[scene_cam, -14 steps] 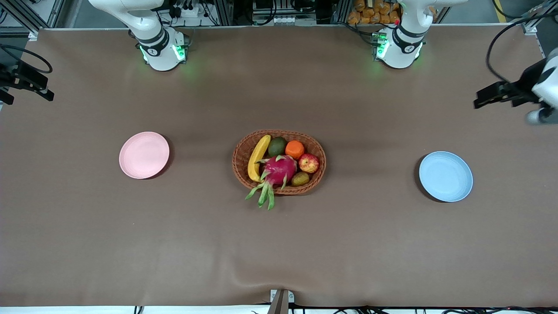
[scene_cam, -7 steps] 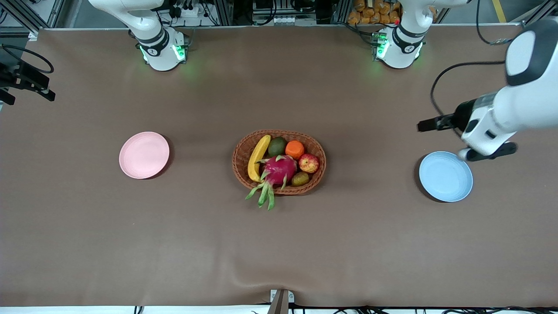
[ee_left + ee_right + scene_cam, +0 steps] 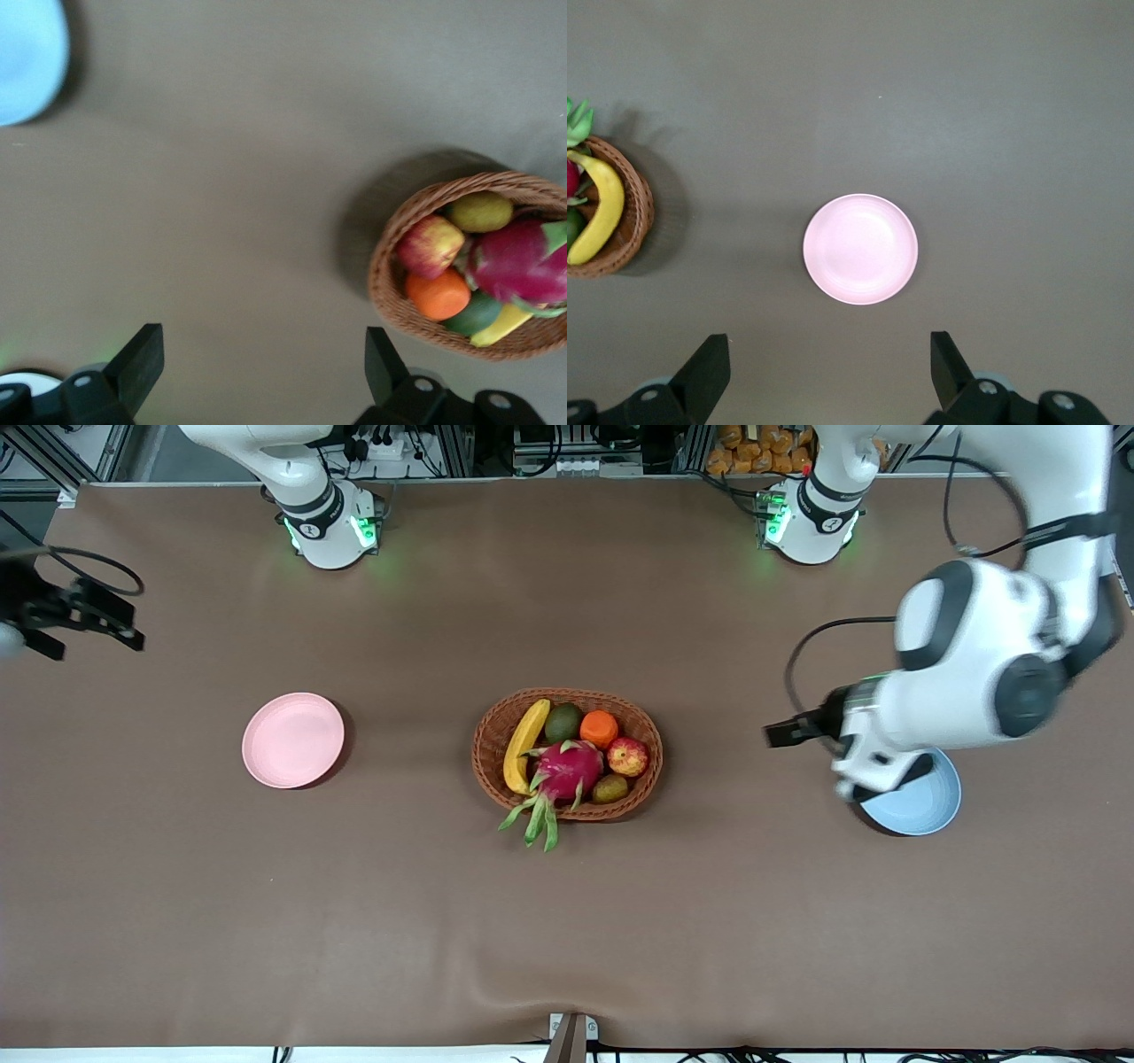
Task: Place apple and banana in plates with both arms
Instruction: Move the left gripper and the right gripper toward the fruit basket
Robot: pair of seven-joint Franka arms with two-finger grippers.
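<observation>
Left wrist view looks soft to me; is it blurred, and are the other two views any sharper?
Left wrist view: smeared; the wicker basket and apple have soft edges. Front view: the table things are crisp, but the left arm over the blue plate is streaked. Right wrist view: sharp, pink plate cleanly edged.

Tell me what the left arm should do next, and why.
Probably carry the left gripper, fingers open and empty, on over the basket to above the apple. The apple lies in the basket at that arm's end, and the blue plate is bare.
</observation>
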